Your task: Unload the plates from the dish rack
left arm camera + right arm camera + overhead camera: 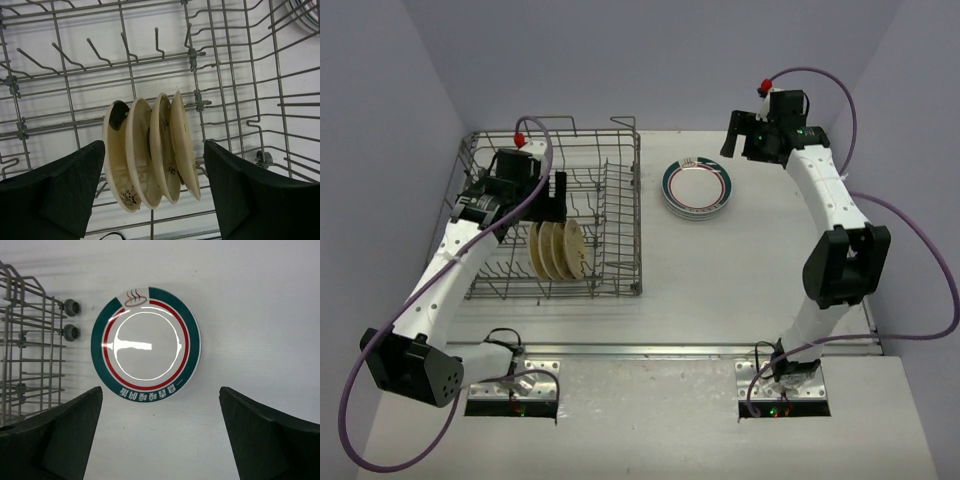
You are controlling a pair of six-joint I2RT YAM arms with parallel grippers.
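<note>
1. One flat white worktop [720, 290] filled the scene, closed in by plain pale lilac walls [670, 60] behind and at both sides.
2. The dish rack [615, 220] sat on the left half of the worktop. It was a rectangular basket of thin grey wire, with rows of upright tines and loop handles on its rim. Two small grey wheels [70, 307] showed at its side.
3. Four small tan plates [145, 165] stood on edge among the tines in the near half of the rack. They were round and glossy with dark brown marks, and they stood packed close together in a row.
4. Right of the rack and apart from it, a stack of larger white plates [697, 187] lay flat on the worktop. The top one was shiny, with a green outer band, a red ring inside it and lettering on the rim.
5. The left tool [154, 145] hung over the rack with its matte black fingers [65, 190] spread wide. One finger was on each side of the tan row, and neither touched it in the wrist view.
6. The right tool [160, 390] hovered above the stack, jaws at full spread and holding nothing. The top plate lay below it and clear of it.
</note>
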